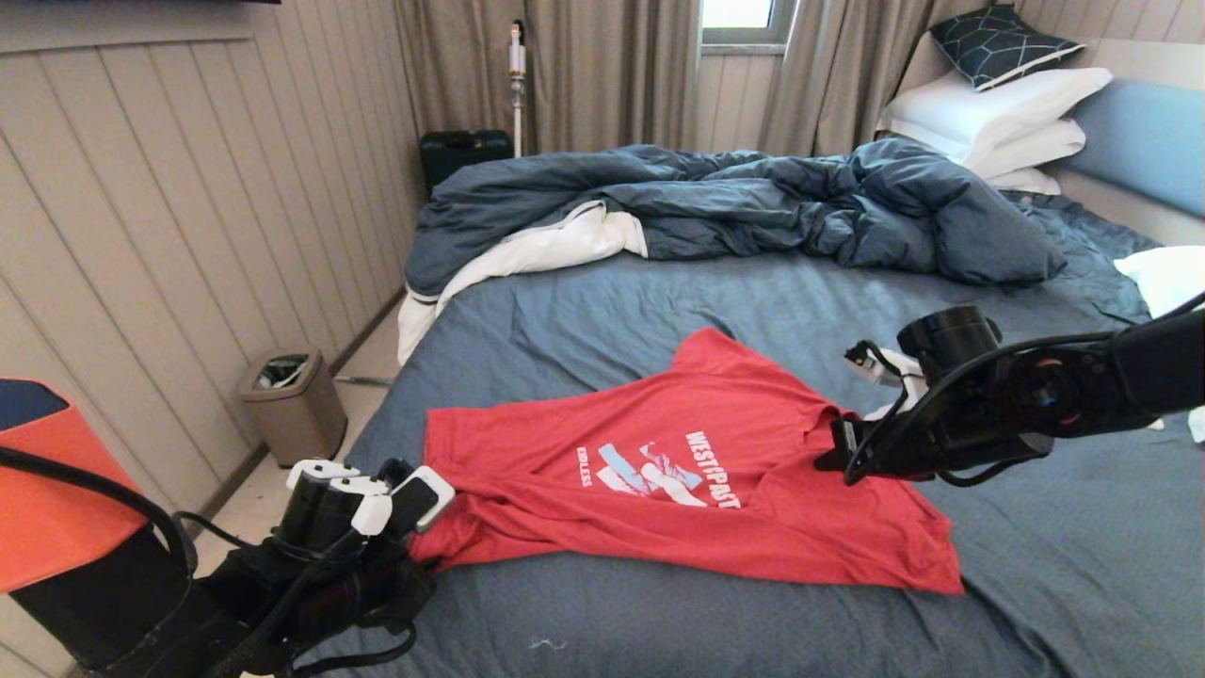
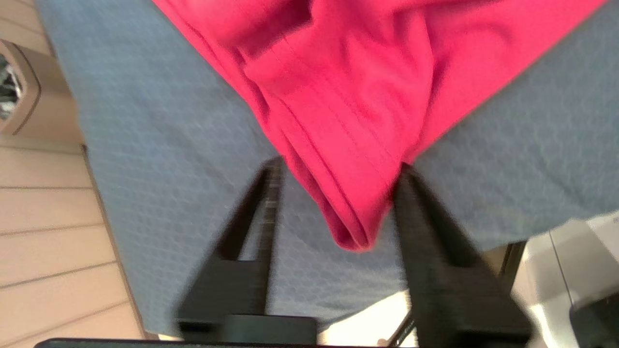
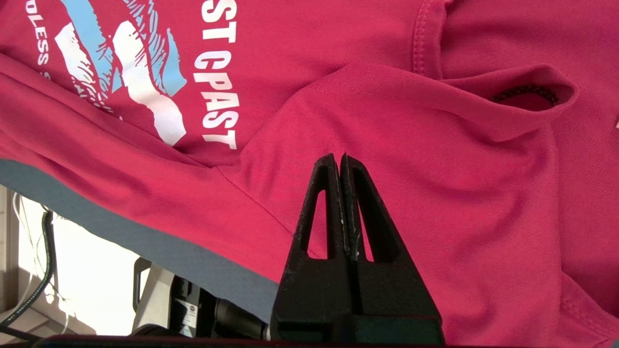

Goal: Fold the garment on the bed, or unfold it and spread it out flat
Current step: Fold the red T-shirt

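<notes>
The red T-shirt (image 1: 678, 471) lies print-up on the slate-blue bed (image 1: 602, 311), creased, its "WEST CPAST" print (image 3: 217, 82) showing. Its left end is bunched at the bed's near left edge. My left gripper (image 2: 339, 166) is open there, and a hanging red fold (image 2: 348, 203) sits between its spread fingers, unclamped. In the head view the left gripper (image 1: 425, 551) is mostly hidden under its wrist. My right gripper (image 3: 339, 157) is shut with nothing between its fingers, its tips just over the shirt's shoulder, near the collar (image 3: 522, 96). From the head view, the right gripper (image 1: 830, 454) is at the shirt's right side.
A rumpled dark blue duvet (image 1: 753, 207) with white lining fills the far half of the bed. White pillows (image 1: 998, 113) are stacked at the headboard. A bin (image 1: 292, 405) stands on the floor by the panelled wall, and an orange-and-black object (image 1: 56, 490) is at the near left.
</notes>
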You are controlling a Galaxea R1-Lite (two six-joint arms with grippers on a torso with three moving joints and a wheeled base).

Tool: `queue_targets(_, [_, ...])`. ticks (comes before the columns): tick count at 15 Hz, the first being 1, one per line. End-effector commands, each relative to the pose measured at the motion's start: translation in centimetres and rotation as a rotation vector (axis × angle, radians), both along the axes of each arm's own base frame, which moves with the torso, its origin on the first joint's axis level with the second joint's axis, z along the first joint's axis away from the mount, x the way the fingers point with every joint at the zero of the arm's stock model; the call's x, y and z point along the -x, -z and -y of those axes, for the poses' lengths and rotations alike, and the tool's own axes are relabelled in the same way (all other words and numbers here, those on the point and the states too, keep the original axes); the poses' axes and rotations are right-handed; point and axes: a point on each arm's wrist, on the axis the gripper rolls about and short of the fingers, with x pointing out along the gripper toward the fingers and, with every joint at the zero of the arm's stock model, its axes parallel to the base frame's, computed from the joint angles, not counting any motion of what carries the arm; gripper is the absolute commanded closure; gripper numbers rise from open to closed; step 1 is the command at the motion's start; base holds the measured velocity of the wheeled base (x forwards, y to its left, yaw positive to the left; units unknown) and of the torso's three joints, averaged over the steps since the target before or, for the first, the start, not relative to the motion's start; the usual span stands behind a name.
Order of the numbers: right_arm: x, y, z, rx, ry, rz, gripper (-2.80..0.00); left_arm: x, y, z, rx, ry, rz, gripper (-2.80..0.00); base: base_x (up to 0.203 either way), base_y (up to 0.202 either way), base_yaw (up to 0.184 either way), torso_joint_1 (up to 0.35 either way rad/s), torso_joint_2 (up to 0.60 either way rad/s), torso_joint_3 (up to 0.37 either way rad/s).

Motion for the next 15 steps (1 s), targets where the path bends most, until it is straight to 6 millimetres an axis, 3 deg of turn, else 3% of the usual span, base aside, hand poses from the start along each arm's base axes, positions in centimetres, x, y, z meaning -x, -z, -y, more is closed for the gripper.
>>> queue_targets(1, [0.0,0.0,0.0,-0.002,-0.002,0.001,0.0,0.1,-0.9,0.0,0.016,0.0,0.034,-2.8,0.0,0.0,0.0,0.0,0.0,0.0])
queue_targets(5, [0.1,-0.2,0.0,-0.004,-0.001,0.005,0.0,0.4,-2.3,-0.2,0.059,-0.015,0.074,-2.8,0.0,0.0,0.0,0.0,0.0,0.0])
queue_targets(8, [0.1,-0.3,0.0,-0.002,-0.001,0.01,0.0,-0.5,-3.3,0.1,0.118,-0.053,0.112,-2.8,0.0,0.0,0.0,0.0,0.0,0.0])
queue_targets(9, [0.1,-0.4,0.1,-0.002,0.0,0.011,0.0,-0.6,-3.3,0.1,0.12,-0.058,0.11,0.0,0.0,0.0,0.0,0.0,0.0,0.0])
queue_targets(15, [0.0,-1.1,0.6,0.001,0.021,0.038,0.0,-4.5,-7.0,1.8,0.401,-0.295,0.032,0.0,0.0,0.0,0.0,0.0,0.0,0.0])
